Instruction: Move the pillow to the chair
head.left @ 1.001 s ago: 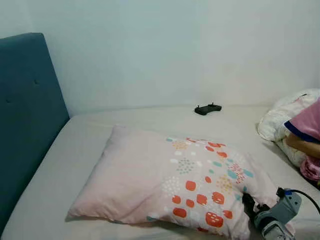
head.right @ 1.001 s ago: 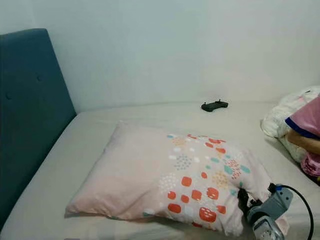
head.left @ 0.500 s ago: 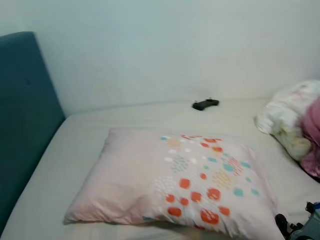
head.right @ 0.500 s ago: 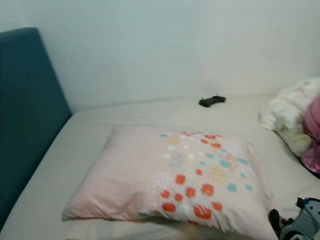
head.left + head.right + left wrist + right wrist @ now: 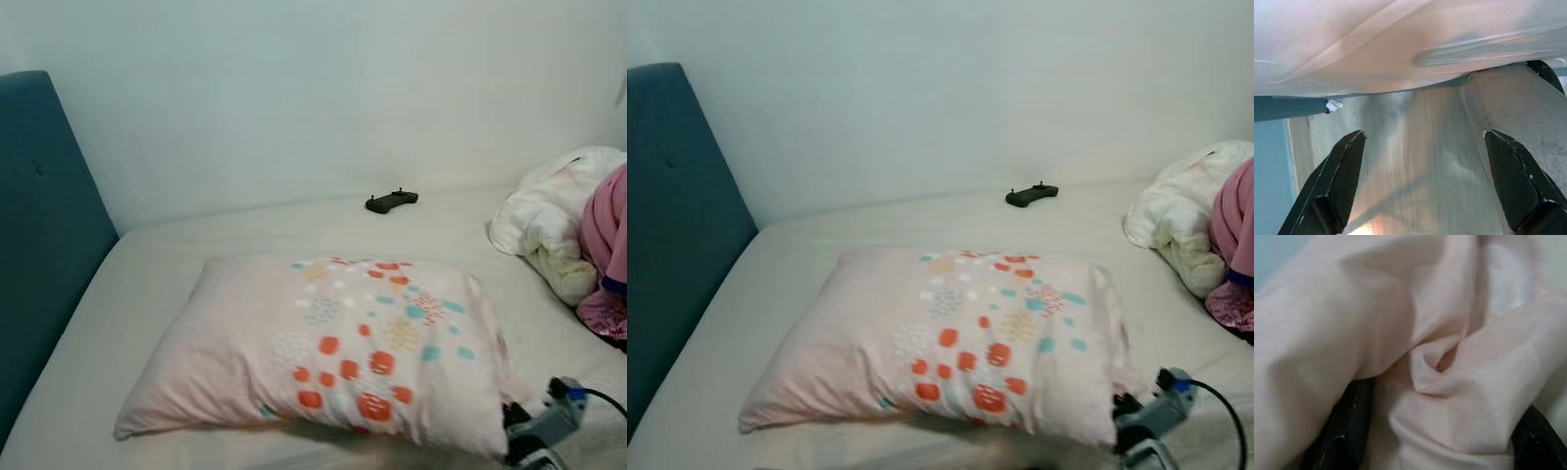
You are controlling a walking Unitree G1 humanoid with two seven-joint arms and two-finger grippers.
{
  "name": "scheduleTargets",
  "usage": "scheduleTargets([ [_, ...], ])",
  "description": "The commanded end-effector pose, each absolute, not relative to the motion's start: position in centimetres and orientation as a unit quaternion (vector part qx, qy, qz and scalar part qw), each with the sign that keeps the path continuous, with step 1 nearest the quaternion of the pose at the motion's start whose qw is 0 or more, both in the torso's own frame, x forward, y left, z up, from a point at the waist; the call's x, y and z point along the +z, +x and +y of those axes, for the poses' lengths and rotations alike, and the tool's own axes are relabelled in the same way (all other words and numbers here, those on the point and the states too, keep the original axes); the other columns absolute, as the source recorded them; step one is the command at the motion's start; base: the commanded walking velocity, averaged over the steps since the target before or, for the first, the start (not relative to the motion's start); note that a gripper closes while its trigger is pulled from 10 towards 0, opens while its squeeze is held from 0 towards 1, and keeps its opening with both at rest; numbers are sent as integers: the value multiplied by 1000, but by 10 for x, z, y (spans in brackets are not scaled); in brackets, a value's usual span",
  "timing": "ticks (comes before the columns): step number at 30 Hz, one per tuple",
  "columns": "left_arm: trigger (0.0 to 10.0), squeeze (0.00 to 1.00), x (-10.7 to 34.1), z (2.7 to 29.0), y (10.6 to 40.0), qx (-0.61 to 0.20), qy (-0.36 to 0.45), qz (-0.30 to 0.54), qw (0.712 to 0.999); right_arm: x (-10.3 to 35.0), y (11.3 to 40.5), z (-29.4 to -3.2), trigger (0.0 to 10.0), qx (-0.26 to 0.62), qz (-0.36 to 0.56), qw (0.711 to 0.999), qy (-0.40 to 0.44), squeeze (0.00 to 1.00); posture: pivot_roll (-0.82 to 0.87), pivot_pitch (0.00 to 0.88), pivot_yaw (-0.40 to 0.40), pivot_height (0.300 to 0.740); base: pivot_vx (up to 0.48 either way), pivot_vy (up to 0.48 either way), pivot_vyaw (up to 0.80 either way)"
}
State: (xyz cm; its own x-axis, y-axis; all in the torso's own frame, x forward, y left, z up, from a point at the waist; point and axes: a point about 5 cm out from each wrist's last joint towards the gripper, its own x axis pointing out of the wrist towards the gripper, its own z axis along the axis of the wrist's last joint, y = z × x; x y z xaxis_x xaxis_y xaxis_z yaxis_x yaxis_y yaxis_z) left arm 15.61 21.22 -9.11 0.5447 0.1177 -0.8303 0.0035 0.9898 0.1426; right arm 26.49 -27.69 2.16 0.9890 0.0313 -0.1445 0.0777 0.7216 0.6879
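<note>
A pale pink pillow [image 5: 323, 352] with orange and teal spots lies flat on the bed [image 5: 196, 245]. My right gripper [image 5: 511, 423] is at the pillow's near right corner, low in the eye views. In the right wrist view the gripper [image 5: 1440, 431] is open, and bunched pink pillow fabric [image 5: 1449, 382] fills the space between its two black fingers [image 5: 1347, 431]. My left gripper [image 5: 1422, 139] is open and holds nothing. It hangs below the bed's edge, over a pale wooden floor [image 5: 1410, 186].
A teal padded headboard [image 5: 49, 245] rises at the left. A black game controller [image 5: 391, 202] lies by the far wall. A white bundled blanket [image 5: 544, 225] and a pink garment [image 5: 607, 245] sit at the right. A cable [image 5: 602, 401] trails from my right wrist.
The camera has swung a little. My right gripper drew back toward the lower edge half a second ago and is now at the pillow's near right corner again.
</note>
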Motion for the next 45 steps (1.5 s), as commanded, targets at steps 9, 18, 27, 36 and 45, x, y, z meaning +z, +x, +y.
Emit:
scheduleTargets([
  [9, 10000, 0, -100, 200, 140, 1, 60, 506, 860, 18, 244, -190, 10000, 326, 109, 859, 379, 0, -122, 38, 20, 351, 0, 0, 0],
  [18, 10000, 0, -99, 197, 143, -3, 59, 504, 862, 10, 259, -207, 10000, 223, 135, 912, 318, 0, -134, 36, 25, 317, 0, 0, 0],
  [27, 10000, 0, -98, 195, 147, -6, 59, 500, 864, 41, 280, -194, 10000, 289, 102, 909, 283, 0, -132, 32, 17, 300, 0, 0, 0],
  [36, 10000, 0, -99, 192, 144, -6, 56, 503, 863, 54, 296, -191, 0, 290, 57, 897, 330, 0, -134, 32, 12, 300, 0, 0, 0],
  [45, 10000, 0, -99, 192, 145, -3, 54, 502, 863, 58, 304, -188, 0, 266, 59, 907, 321, 0, -127, 31, 7, 300, 0, 0, 0],
])
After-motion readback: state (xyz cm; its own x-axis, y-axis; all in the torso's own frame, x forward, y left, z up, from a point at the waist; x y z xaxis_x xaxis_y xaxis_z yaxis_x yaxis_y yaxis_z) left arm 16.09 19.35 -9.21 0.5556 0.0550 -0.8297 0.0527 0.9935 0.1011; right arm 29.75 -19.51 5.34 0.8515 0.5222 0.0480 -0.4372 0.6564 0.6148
